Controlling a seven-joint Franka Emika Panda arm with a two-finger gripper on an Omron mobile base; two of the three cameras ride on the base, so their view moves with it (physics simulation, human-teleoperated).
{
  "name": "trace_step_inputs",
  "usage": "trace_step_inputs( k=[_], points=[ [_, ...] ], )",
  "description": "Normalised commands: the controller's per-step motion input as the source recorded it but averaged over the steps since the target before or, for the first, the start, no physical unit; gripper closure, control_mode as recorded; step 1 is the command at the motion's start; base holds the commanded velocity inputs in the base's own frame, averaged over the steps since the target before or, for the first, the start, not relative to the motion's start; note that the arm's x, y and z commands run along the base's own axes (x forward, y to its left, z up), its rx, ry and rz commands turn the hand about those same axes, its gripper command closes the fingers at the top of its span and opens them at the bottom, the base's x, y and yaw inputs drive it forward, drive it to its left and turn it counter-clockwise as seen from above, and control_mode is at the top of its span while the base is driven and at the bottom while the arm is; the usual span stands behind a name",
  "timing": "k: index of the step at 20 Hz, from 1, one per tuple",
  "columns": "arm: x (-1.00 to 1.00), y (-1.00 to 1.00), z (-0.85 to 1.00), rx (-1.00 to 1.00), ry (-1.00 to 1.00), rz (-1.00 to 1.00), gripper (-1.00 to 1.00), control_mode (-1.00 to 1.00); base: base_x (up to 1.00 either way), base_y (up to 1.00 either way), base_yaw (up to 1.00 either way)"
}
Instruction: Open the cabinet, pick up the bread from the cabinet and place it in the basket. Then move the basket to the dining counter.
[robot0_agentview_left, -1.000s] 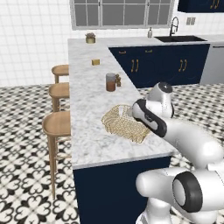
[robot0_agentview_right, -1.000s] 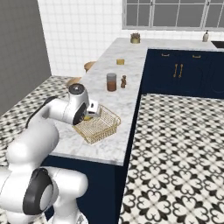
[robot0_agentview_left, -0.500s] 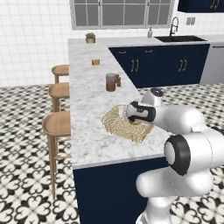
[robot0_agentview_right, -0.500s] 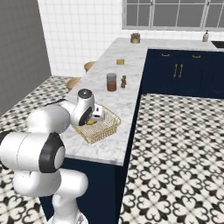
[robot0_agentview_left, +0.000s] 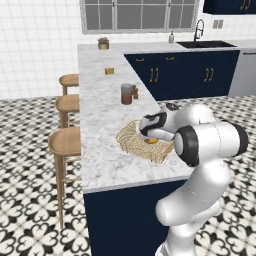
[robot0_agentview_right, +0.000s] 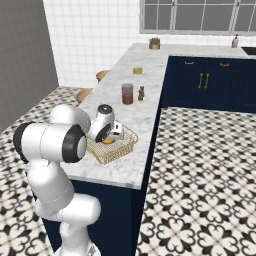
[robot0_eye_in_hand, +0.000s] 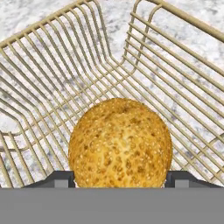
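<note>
Claw (robot0_eye_in_hand: 119, 178): lowered into the basket (robot0_eye_in_hand: 52, 78), finger tips (robot0_eye_in_hand: 59, 178) flanking the bread (robot0_eye_in_hand: 120, 142) on both sides; whether they press it cannot be told. Bread: round, golden, directly between the tips, over the mesh floor. Basket: gold wire, around the claw, on the marble surface (robot0_agentview_left: 100, 115) near its front end. Brown jar (robot0_agentview_left: 126, 94): farther along the surface beyond the claw. Wooden stools (robot0_agentview_left: 65, 142): beside the surface.

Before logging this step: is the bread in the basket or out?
In: the bread sits within the basket, wire walls around it, between the gripper fingertips.
</note>
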Motion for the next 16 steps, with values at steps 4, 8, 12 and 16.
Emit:
trace_step_inputs(
  k=[4, 8, 12, 16],
  points=[
    [0.34, -0.04, -0.27, 0.0, 0.03, 0.01, 1.0, -1.0, 0.0, 0.0, 0.0],
    [0.36, 0.0, -0.34, 0.0, 0.05, 0.0, 1.0, -1.0, 0.0, 0.0, 0.0],
    [0.21, 0.0, -0.4, -0.02, 0.04, 0.0, 1.0, -1.0, 0.0, 0.0, 0.0],
    [0.17, 0.0, -0.38, -0.02, 0.03, 0.0, 1.0, -1.0, 0.0, 0.0, 0.0]
  ],
)
